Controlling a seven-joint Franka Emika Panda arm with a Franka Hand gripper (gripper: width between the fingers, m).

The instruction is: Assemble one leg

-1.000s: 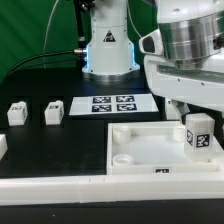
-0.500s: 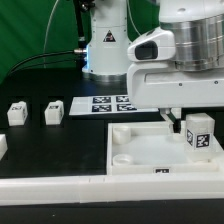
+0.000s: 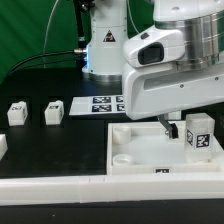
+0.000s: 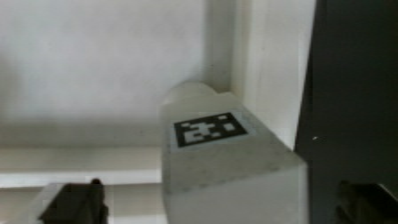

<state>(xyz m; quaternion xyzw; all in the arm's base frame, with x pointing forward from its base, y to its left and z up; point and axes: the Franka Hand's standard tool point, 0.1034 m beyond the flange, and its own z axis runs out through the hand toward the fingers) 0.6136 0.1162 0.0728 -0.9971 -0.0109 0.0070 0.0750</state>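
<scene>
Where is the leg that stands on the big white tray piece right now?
In the exterior view, the leg stands upright at the right side of the white tray piece, near its front right corner, between the gripper's open fingers.

Arm fills the exterior view's right, its big white wrist housing hanging low, pointing down. The gripper (image 3: 178, 128) sits beneath it, and in the wrist view both dark fingertips (image 4: 71, 203) stand wide apart, the leg between them.
</scene>
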